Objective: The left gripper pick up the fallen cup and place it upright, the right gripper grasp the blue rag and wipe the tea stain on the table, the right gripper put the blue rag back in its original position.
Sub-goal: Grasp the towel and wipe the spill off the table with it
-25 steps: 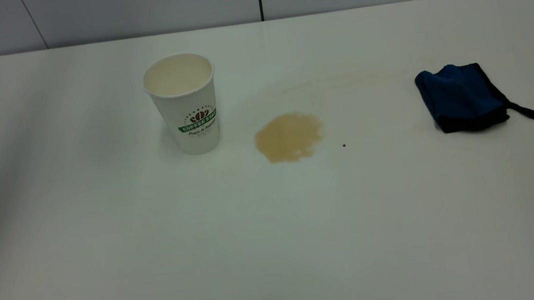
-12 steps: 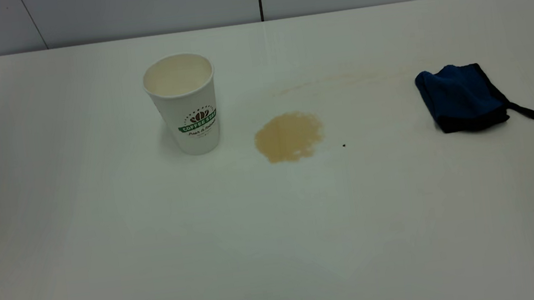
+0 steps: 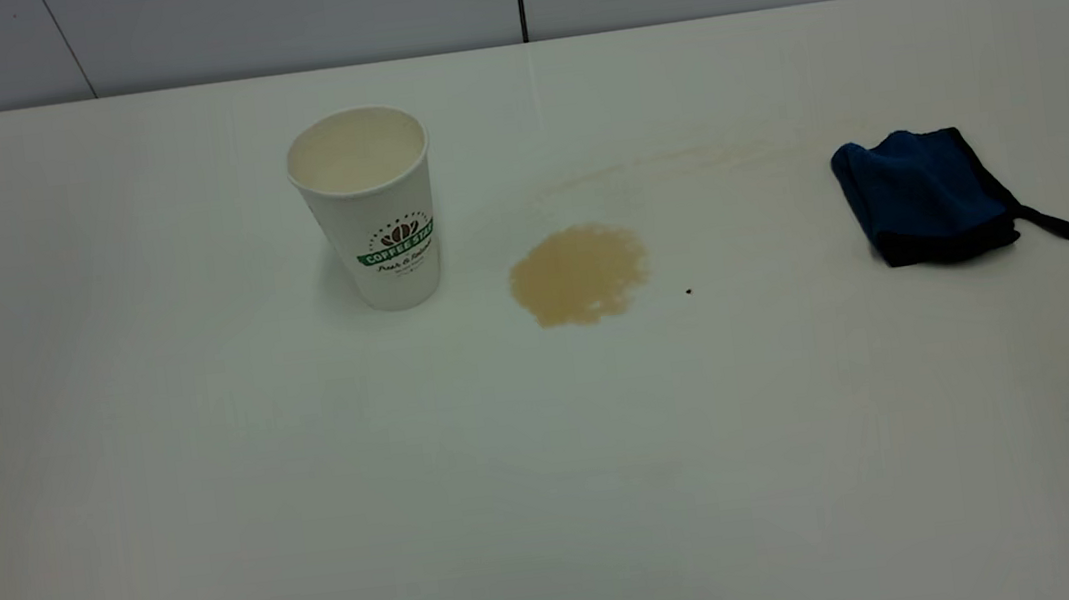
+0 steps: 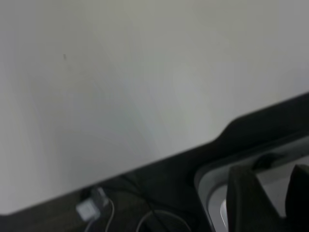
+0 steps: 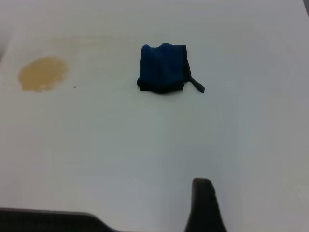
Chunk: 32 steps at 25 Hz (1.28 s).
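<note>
Cup [image 3: 370, 208] stands upright on the bench [image 3: 553, 459], tea stain [image 3: 578, 273] just beside it, blue rag [image 3: 925, 193] well apart rightward. Left hand [image 4: 268, 198] shows dark fingertips past the bench edge, spread unclear. Right hand [image 5: 205, 205] hangs over bare bench near the rag, one finger visible, grip unreadable.

Green banner on the cup [image 3: 373, 216] reading "COFFEE STAR", small script line beneath it too small to read

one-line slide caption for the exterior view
Upright cup beside the unwiped tea stain, blue rag lying apart on the table.
</note>
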Each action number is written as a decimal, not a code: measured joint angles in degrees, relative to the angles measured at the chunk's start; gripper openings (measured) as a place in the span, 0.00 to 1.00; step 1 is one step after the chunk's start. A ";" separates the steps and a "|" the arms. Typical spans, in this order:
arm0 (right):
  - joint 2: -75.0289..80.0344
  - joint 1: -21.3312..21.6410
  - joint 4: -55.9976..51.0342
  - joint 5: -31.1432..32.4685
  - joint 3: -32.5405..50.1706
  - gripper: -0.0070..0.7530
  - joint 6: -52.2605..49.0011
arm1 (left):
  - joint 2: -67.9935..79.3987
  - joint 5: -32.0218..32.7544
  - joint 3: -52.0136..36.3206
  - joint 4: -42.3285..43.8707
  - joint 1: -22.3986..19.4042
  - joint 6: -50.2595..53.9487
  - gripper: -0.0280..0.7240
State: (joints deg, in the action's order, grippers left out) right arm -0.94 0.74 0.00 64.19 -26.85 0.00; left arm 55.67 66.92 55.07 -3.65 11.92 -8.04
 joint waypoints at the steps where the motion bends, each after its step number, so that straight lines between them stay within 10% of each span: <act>1: 0.00 0.00 0.00 0.00 0.00 0.78 0.00 | -1.98 0.00 -3.17 0.00 0.00 0.42 0.36; 10: 0.00 0.00 0.00 0.00 0.00 0.78 0.00 | -25.89 -5.69 -25.57 -1.20 -10.22 1.20 0.36; 32: 0.00 0.00 0.00 0.00 0.00 0.78 0.00 | -56.70 -2.56 -27.28 3.65 -14.59 7.30 0.36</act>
State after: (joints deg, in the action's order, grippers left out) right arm -0.94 0.74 0.00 64.19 -26.85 0.00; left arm -1.03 64.36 27.79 0.00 -2.68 -0.74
